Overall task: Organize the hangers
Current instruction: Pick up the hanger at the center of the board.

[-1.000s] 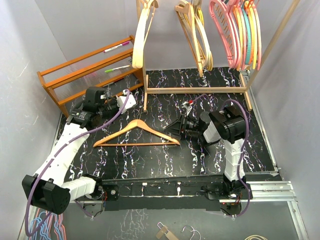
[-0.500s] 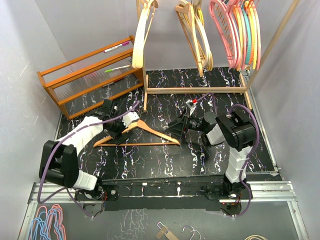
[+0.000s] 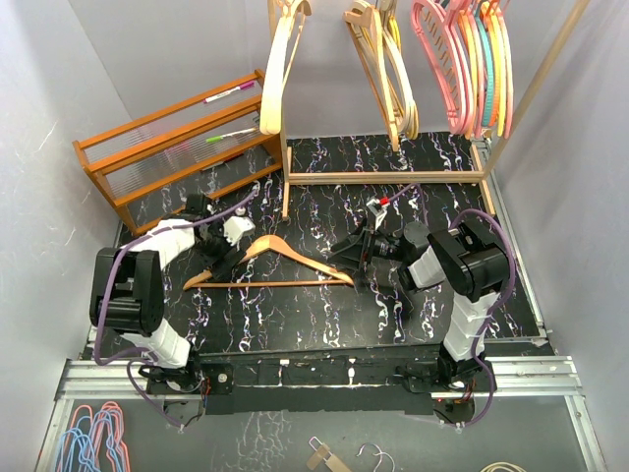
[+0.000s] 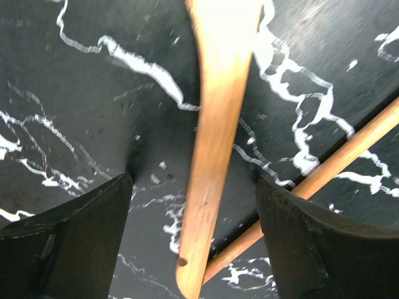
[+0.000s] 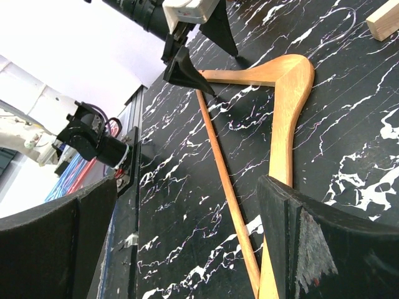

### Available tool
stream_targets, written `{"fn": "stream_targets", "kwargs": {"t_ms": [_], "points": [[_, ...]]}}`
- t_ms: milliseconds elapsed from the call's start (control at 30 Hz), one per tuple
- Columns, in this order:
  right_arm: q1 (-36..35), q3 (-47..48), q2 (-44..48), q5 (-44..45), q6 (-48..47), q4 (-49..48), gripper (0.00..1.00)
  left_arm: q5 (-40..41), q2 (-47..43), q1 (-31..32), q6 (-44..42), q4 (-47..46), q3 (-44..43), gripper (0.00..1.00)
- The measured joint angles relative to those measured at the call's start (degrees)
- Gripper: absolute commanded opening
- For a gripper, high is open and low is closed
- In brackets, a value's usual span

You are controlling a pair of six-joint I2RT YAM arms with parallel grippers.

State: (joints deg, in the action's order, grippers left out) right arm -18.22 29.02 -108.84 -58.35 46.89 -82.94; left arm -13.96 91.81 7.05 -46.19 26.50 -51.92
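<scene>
A tan wooden hanger (image 3: pixel 267 264) lies flat on the black marbled table, its hook pointing to the back. My left gripper (image 3: pixel 221 258) is open and straddles the hanger's left tip (image 4: pixel 218 124), with a gap on each side between the wood and the fingers (image 4: pixel 68 237). The hanger's bar (image 4: pixel 349 156) runs off to the right. My right gripper (image 3: pixel 352 258) is open at the hanger's right end. In the right wrist view the hanger (image 5: pixel 287 112) lies ahead, its near arm close beside the right finger (image 5: pixel 324 249). More hangers (image 3: pixel 467 59) in tan, pink, orange and teal hang at the back.
An orange-brown slatted shelf (image 3: pixel 177 147) stands at the back left, close behind the left arm. The pale wooden frame's base bar (image 3: pixel 383 178) crosses the table behind the hanger. Blue and pink hangers (image 3: pixel 93 438) lie below the table's near edge at the left.
The left arm swung from beside the shelf down to the hanger's left tip, and its jaws went from shut to open. The right gripper edged slightly toward the hanger.
</scene>
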Motion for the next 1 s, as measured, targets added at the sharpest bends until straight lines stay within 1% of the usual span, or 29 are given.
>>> {"fn": "stream_targets", "kwargs": {"t_ms": [67, 100, 133, 167, 200, 233, 400, 533, 667, 800, 900, 1000], "points": [[0.0, 0.0, 0.0, -0.11, 0.31, -0.04, 0.98, -0.76, 0.85, -2.23, -1.29, 1.25, -0.74, 0.58], [0.0, 0.0, 0.0, -0.13, 0.72, -0.04, 0.99, -1.31, 1.42, -3.04, -2.01, 2.03, -1.29, 0.45], [0.0, 0.0, 0.0, -0.15, 1.25, -0.11, 0.99, -1.9, 1.97, -3.63, -2.95, 2.69, -1.86, 0.36], [0.02, 0.0, 0.0, -0.15, 1.51, -0.2, 0.98, -2.1, 2.34, -3.8, -3.65, 3.17, -2.32, 0.25], [0.07, 0.0, 0.0, -0.22, 1.75, -0.24, 0.98, -2.51, 2.73, -3.96, -5.07, 3.96, -2.78, 0.06], [0.13, 0.0, 0.0, -0.35, 2.1, -0.24, 0.98, -2.67, 2.95, -4.0, -6.38, 4.48, -2.97, 0.0], [0.79, -0.61, 0.0, -1.18, 2.86, -0.28, 0.99, -4.76, 2.97, -4.17, -13.81, 8.2, -3.19, 0.0], [1.09, -3.39, -0.09, -2.23, 2.23, -0.22, 0.98, -7.04, 0.74, -5.49, -18.29, 10.64, -1.33, 0.0], [1.09, -4.04, -1.51, -1.75, -1.14, 1.25, 0.98, -10.58, -3.8, -8.33, -20.72, 17.68, -0.2, 0.0], [0.96, -3.32, -3.54, -0.44, -5.09, 5.31, 0.98, -14.47, -6.56, -10.69, -22.21, 23.41, -3.52, 0.0], [0.48, -0.79, -5.18, -0.44, -6.78, 8.24, 0.98, -16.37, -7.3, -11.37, -22.4, 25.4, -6.05, 0.0], [-1.07, 3.26, -5.57, -0.59, -9.33, 13.7, 0.98, -17.68, -7.39, -11.43, -22.21, 26.21, -7.39, 0.0]]}}
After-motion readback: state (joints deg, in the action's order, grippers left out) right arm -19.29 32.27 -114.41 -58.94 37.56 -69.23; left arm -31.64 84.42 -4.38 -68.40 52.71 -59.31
